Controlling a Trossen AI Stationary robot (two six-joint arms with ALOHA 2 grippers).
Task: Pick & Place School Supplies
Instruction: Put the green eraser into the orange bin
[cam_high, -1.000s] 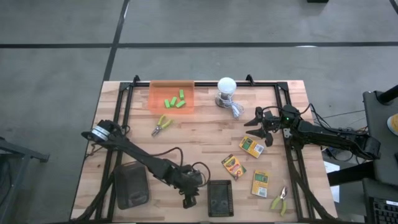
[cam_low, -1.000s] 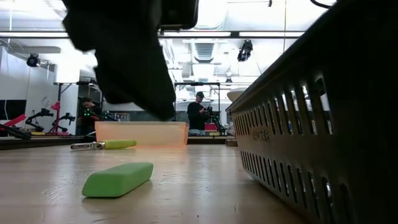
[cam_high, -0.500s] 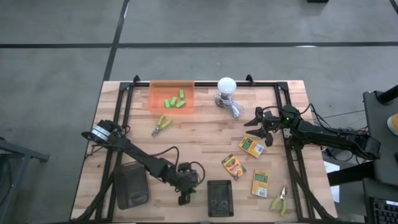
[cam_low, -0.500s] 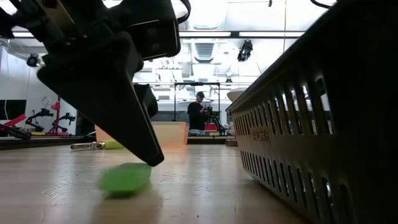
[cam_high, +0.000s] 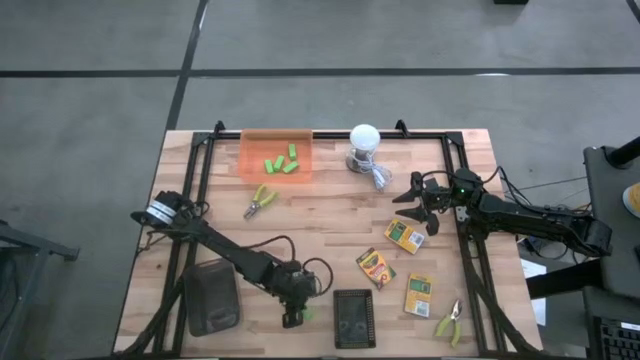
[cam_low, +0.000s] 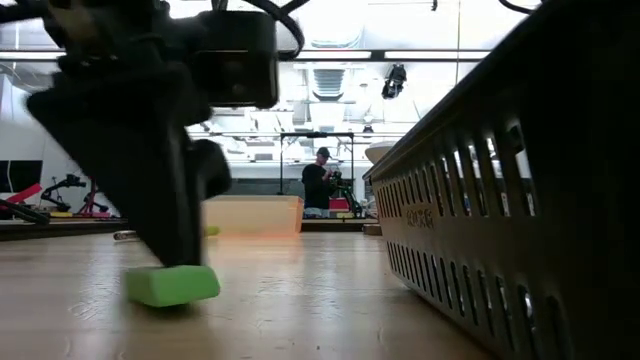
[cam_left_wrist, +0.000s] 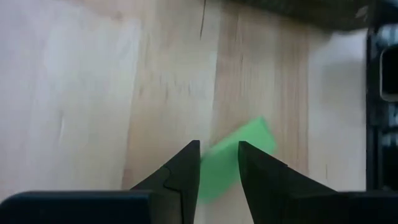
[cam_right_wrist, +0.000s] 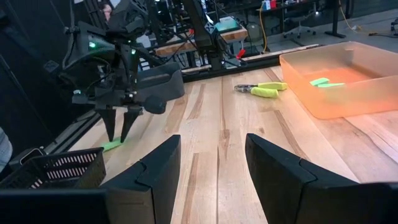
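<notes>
Green block (cam_left_wrist: 233, 158) lies flat on the worktop (cam_high: 330, 225) near its front edge, just left of the dark slotted basket (cam_high: 352, 318). We see the left end effector (cam_high: 292, 315) set down over it, fingers (cam_left_wrist: 186, 171) narrowly parted and straddling one end of the block; in the left wrist view green shows between them, but we cannot tell whether the pads yet touch it. In the low view the block sits on the wood under the fingers, not lifted.

Four more green blocks (cam_high: 282, 162) rest in the orange tray (cam_high: 250, 160) near the back edge, left of centre. One plier tool (cam_high: 262, 198) lies just in front of that tray; a second (cam_high: 449, 322) is by the front right corner. Three crayon boxes (cam_high: 405, 236) are spread over the right front part of the worktop. The right end effector (cam_high: 420, 200) hovers toward the right edge with its fingers wide apart, holding nothing. A person stands in the room beyond the worktop.

Risks, as we judge them: the block runs askew to the fingers and is caught near its end, so closing may pivot it or squirt it out. A lift on so shallow a bite could drop it on the way to the tray. The basket stands close, and a sideways nudge could push the block against its wall.
</notes>
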